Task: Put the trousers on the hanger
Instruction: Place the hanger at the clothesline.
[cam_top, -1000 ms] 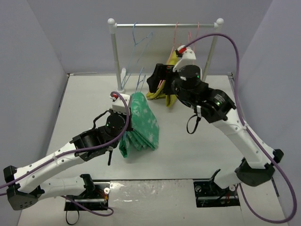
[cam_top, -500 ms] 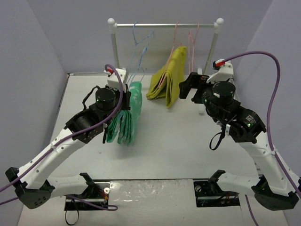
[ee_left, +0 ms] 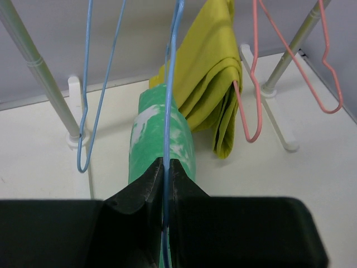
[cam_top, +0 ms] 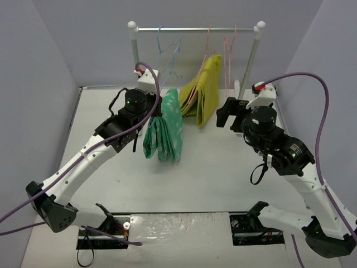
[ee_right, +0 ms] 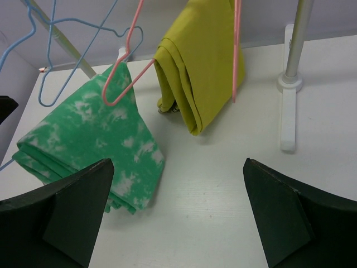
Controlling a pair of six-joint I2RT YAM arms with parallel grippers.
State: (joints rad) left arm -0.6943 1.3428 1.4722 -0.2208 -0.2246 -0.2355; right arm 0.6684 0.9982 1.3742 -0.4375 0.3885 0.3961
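The green, white-blotched trousers (cam_top: 164, 131) hang folded over the light-blue hanger (ee_left: 173, 84), lifted off the table in front of the rack. My left gripper (ee_left: 165, 162) is shut on the hanger's wire just above the cloth; in the top view this gripper (cam_top: 152, 109) sits left of the trousers. The wire runs up out of the left wrist view, so its hook is hidden there. My right gripper (ee_right: 178, 162) is open and holds nothing, standing to the right (cam_top: 226, 114), with the trousers (ee_right: 89, 134) at its lower left.
The clothes rack (cam_top: 195, 29) stands at the back. On it hang another light-blue hanger (ee_left: 89, 111), pink hangers (ee_left: 254, 84) and a mustard-yellow folded garment (cam_top: 203, 95). The rack's white foot (ee_right: 287, 117) lies at my right gripper's far right.
My left arm has carried the hanger and trousers up and back toward the rack. My right gripper has pulled away from the rack to the right and stands wide open.
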